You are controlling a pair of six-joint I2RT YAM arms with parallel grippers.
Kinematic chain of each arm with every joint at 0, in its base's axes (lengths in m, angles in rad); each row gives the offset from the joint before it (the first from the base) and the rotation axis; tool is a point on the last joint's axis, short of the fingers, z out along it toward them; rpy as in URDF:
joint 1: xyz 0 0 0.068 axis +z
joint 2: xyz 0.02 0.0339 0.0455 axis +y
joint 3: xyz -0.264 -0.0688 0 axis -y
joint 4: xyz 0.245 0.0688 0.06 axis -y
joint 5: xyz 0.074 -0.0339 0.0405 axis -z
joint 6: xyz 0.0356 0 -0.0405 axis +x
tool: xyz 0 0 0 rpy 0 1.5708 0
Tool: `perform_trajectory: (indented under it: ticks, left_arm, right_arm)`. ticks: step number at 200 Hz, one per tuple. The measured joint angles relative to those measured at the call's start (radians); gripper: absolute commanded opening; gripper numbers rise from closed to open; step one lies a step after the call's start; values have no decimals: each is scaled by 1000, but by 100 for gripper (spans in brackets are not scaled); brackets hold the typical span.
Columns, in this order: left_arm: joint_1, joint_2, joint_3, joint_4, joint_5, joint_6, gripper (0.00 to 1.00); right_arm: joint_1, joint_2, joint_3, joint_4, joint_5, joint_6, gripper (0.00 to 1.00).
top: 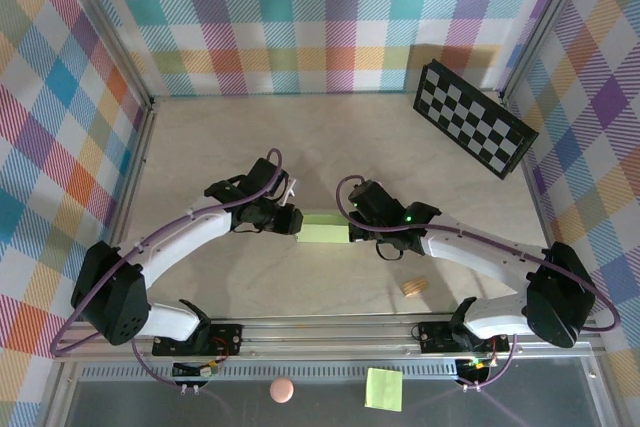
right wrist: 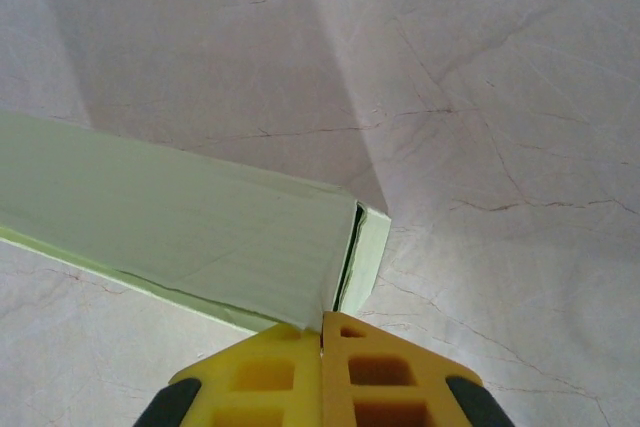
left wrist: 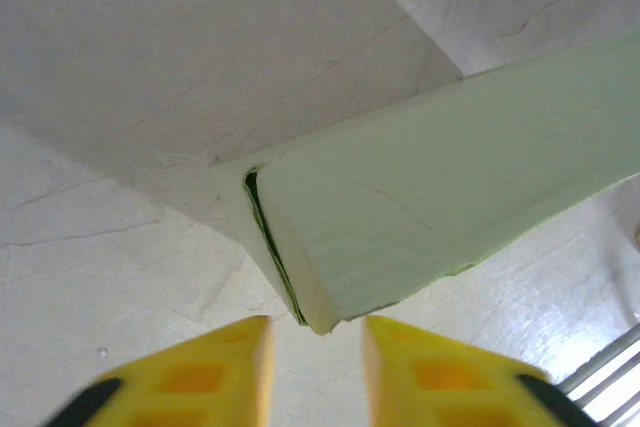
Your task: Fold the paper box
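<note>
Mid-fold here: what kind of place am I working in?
Probably a lab robot cell, not a home: plaid panels wall in the table, a checkerboard board sits at the far right, and a metal rail runs along the near edge.

Both arms reach forward from their bases and bend inward until the wrists face each other, the left gripper [left wrist: 317,332] holding its yellow fingers slightly apart, the right gripper [right wrist: 322,332] with its yellow fingers pressed tight together
</note>
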Motion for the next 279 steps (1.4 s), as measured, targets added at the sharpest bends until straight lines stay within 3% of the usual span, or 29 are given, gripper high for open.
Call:
perform_trajectory:
  ticks: [43,129,161,229,279]
  left_arm:
    - [-3,-127,1,32,-29,127,62]
    - [-55,-155,-90,249,82,719,72]
    - [-59,-135,-154,372,77,867,75]
    - [-59,-49,-197,511,85,1030,75]
    - [-65,-9,-204,524,100,1073,66]
  right_arm:
    - [0,0,0,1,0,-1,0]
    - [0,0,0,2,-3,-5,0]
    - [0,0,0,2,-9,-11,0]
    - [0,0,0,2,-21,-30,0]
    - [0,0,0,6,-35,-35,0]
